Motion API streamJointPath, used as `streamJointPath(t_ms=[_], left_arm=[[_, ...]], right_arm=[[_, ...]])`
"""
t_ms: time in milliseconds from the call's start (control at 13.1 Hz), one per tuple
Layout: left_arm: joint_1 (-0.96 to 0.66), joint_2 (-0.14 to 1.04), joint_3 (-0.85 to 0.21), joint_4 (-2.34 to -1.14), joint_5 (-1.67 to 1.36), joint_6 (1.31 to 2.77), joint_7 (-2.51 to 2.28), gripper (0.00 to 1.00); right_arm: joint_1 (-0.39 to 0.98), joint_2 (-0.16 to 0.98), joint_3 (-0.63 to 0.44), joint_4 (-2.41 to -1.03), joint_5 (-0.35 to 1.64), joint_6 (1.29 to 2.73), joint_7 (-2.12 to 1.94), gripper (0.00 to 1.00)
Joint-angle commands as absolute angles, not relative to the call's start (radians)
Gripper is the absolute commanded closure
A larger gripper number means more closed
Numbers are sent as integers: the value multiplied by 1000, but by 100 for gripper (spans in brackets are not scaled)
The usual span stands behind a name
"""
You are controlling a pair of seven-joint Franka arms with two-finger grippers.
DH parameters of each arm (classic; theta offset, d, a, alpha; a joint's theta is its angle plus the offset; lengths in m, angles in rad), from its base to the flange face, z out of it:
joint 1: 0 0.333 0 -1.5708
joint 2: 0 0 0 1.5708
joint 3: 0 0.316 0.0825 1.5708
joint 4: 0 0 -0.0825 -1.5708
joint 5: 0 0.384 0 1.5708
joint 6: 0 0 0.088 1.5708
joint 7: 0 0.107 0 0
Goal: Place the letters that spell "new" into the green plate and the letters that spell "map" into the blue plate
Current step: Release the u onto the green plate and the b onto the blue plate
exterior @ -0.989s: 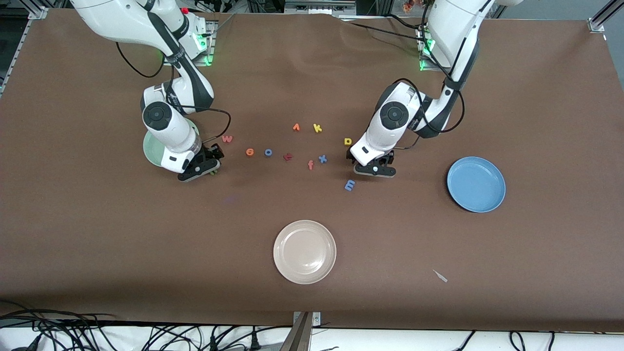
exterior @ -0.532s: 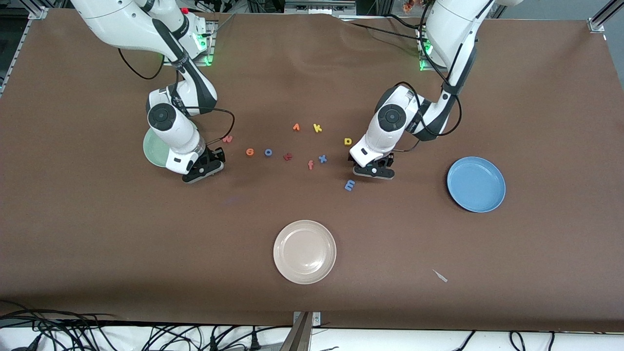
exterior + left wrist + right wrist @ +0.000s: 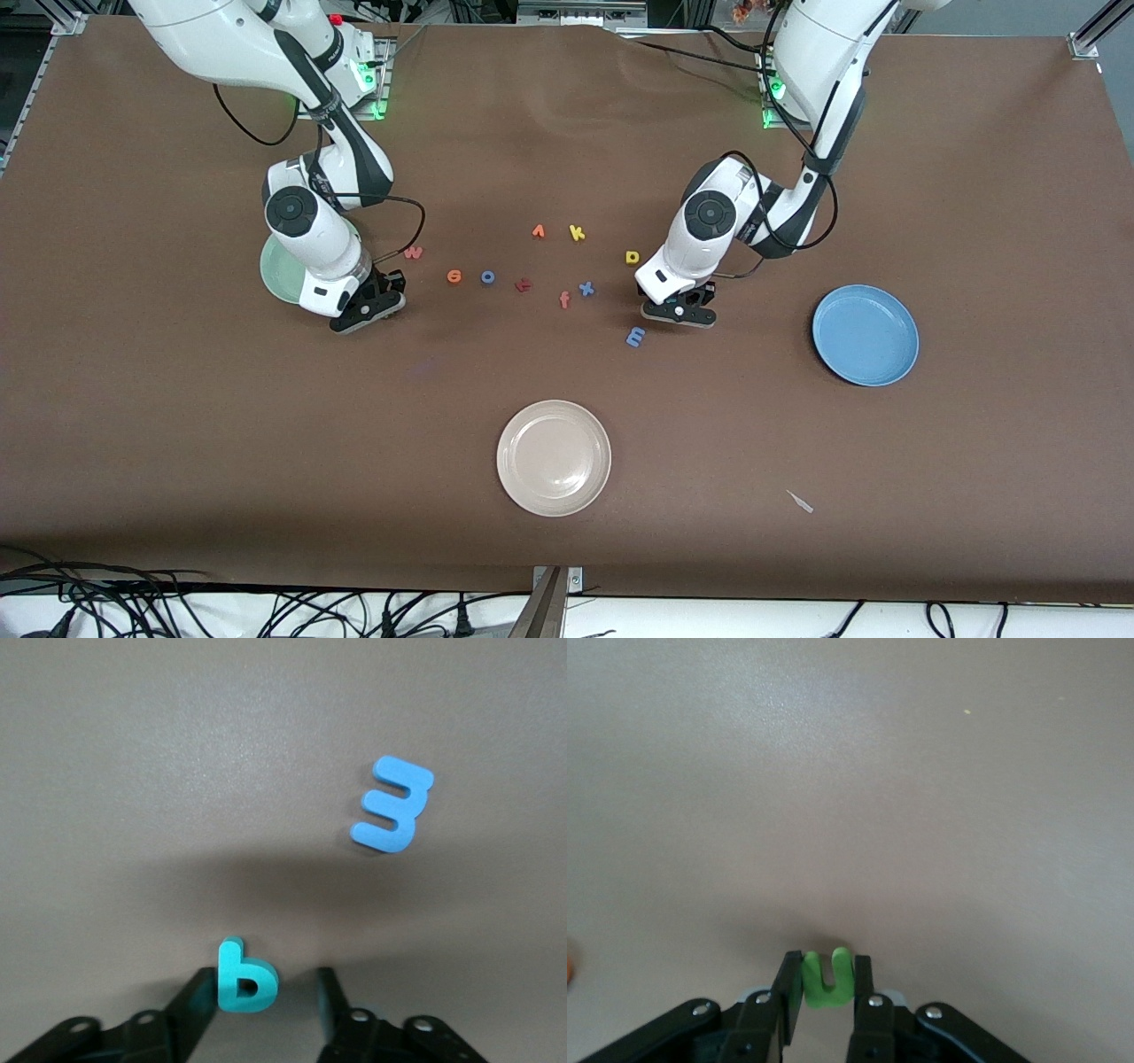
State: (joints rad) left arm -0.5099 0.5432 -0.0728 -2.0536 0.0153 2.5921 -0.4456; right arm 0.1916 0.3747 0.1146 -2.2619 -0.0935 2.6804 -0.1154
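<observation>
Brown surface [image 3: 177, 443], front view: right end effector [image 3: 368, 306] down beside the green plate [image 3: 276, 270], left end effector [image 3: 679, 312] low near the "m" [image 3: 635, 336]; blue plate [image 3: 866, 335] toward the left arm's end. Left wrist view: fingers [image 3: 199, 1001] straddle the teal "p" [image 3: 245, 976], one touching, one apart, not yet clamped. Right wrist view: fingers [image 3: 788, 988] clenched on the green "n" [image 3: 826, 979].
</observation>
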Motion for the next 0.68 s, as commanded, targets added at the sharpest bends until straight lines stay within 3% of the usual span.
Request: streamJointPath(t_ms=[0,152,228,456,609], left_arm=[[-515,558,-60,-2045,66,2576,-445,87],[-508,554,-60,-2042,77,2574,-442,100],[-503,548,-57,-2031,77,2545,-440,100],[-430,540,-58,-1864,77,2206,-303,100],[-355,517,-60,-1827,71,2064,-136,100]], right_arm=[[190,206,71,-2281,-104,2466,-124,98],[190,132,46,-2316,-104,2379,-132,98],[190,111,19,-2357,-104,2387,-132,98],[190,80,-41,-2492,-104,2489,-132,97],[190,90,-83,-2575,-104,2609,-132,96]])
